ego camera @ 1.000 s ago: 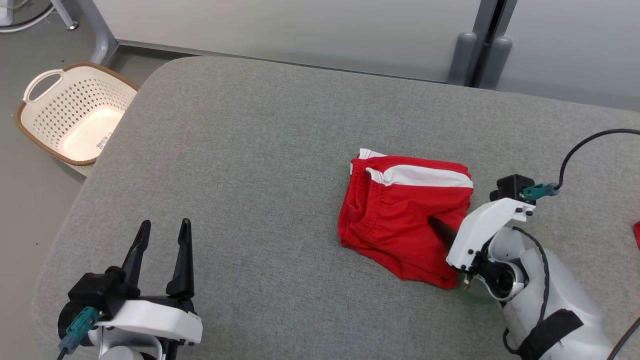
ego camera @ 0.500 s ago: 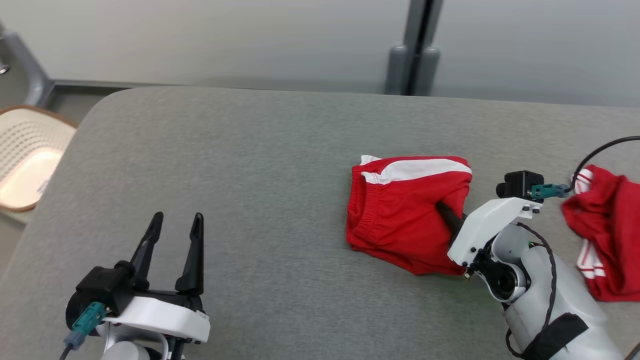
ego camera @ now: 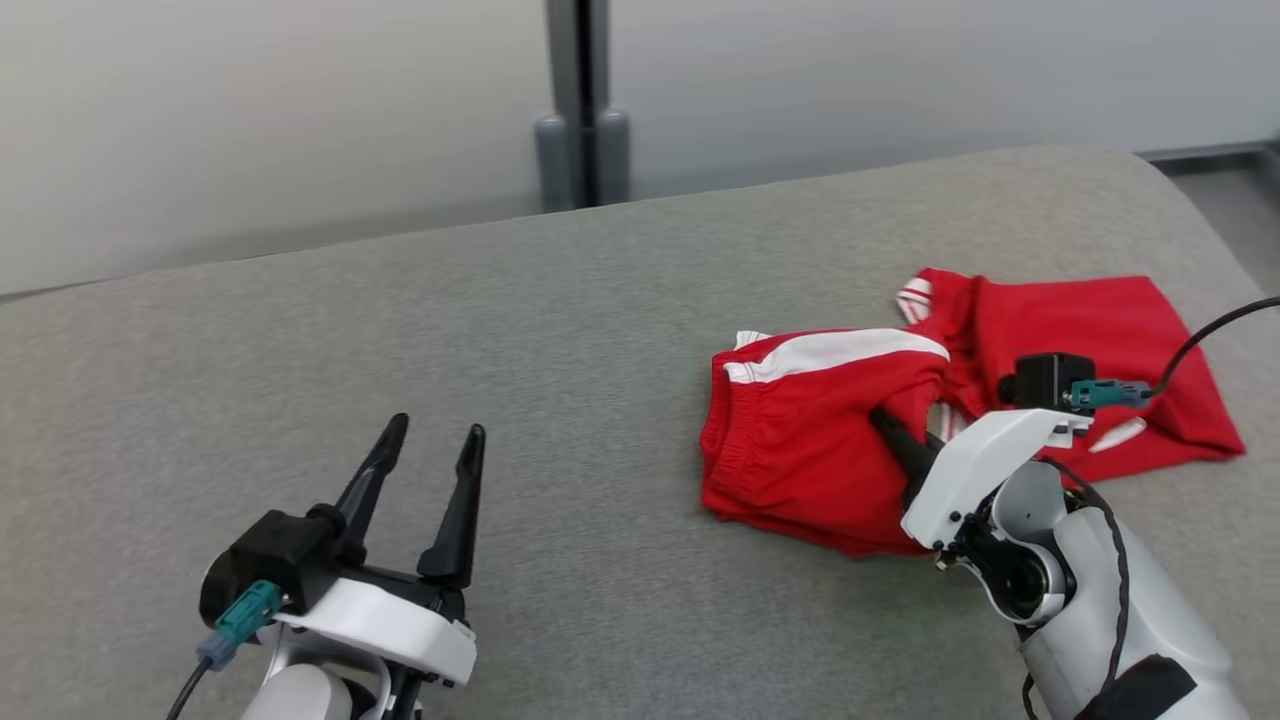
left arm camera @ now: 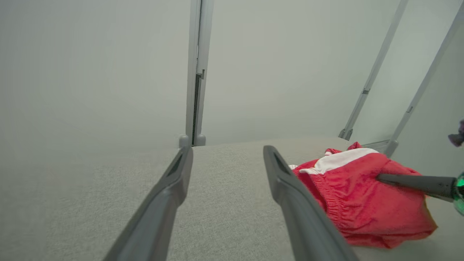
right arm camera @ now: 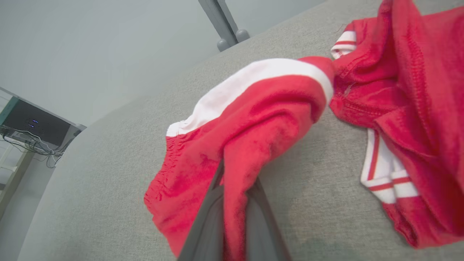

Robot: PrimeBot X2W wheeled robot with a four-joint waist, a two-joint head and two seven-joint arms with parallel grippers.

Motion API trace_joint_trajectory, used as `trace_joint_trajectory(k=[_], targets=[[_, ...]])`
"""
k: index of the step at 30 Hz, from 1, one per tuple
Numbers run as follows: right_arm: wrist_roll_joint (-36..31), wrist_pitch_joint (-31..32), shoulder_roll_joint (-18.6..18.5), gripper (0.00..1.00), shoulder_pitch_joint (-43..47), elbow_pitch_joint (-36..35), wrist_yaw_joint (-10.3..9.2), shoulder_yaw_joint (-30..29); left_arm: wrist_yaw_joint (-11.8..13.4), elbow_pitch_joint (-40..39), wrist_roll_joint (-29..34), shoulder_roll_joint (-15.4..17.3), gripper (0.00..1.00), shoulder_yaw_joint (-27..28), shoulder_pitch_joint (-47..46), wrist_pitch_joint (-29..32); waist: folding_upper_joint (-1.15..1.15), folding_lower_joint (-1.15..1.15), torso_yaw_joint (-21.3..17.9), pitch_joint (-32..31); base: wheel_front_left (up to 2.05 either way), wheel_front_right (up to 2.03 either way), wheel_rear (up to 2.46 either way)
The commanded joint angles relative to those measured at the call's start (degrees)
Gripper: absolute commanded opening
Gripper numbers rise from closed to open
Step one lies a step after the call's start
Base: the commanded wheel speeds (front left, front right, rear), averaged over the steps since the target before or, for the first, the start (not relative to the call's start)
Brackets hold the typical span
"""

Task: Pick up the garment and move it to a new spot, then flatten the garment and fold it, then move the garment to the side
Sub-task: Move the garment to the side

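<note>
The garment (ego camera: 800, 450) is a pair of folded red shorts with a white band, held up by my right gripper just over the grey padded table (ego camera: 500, 330) right of centre. My right gripper (ego camera: 885, 420) comes in from the lower right and is shut on the garment's right edge. In the right wrist view a fold of the red cloth (right arm camera: 253, 119) sits pinched between the two fingers of my right gripper (right arm camera: 235, 177). My left gripper (ego camera: 435, 435) stands open at the lower left, well apart from the garment, nothing between its fingers. The left wrist view has the garment (left arm camera: 362, 203) to the right of my open left gripper (left arm camera: 227, 149).
A second red garment with white striped trim (ego camera: 1080, 350) lies spread just right of the folded one, near the table's right end; it is also in the right wrist view (right arm camera: 409, 90). A pale wall with a grey post (ego camera: 580, 110) runs behind the table.
My right gripper has shut on the garment's right edge. The head camera has swung right: the basket has left the picture and the second red garment has come in.
</note>
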Motion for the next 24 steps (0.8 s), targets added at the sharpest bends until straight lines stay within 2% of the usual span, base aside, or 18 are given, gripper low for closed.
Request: trace_joint_trajectory(k=[1, 6, 11, 18, 24], targets=[[0.5, 0.0, -0.3, 0.00, 0.3, -0.6, 0.00, -0.2, -0.3, 0.2, 0.2, 0.1, 1.00, -0.1, -0.7, 0.0, 0.00, 0.00, -2.6, 0.4, 0.00, 0.00, 0.00], [-0.5, 0.7, -1.9, 0.00, -1.2, -2.6, 0.00, -0.1, -1.1, 0.7, 0.6, 0.2, 1.00, -1.3, -2.4, 0.5, 0.00, 0.00, -3.7, 2.8, 0.00, 0.00, 0.00], [-0.7, 3.1, -6.9, 0.00, -4.7, -5.5, 0.00, 2.6, -1.6, 1.0, 1.4, 0.5, 1.00, -2.3, -4.3, 1.1, 0.00, 0.00, -2.6, 6.5, 0.00, 0.00, 0.00], [0.5, 4.9, -17.8, 0.00, -10.7, -8.7, 0.00, 8.7, -1.9, 1.3, 2.2, 0.8, 1.00, -3.4, -6.7, 1.5, 0.00, 0.00, 0.0, 10.9, 0.00, 0.00, 0.00], [-0.2, 7.5, -27.5, 0.00, -15.0, -7.9, -0.01, 14.8, -1.9, 1.7, 2.5, 1.0, 1.00, -3.7, -8.0, 1.2, 0.00, 0.00, 1.6, 12.8, 0.00, 0.00, 0.00]])
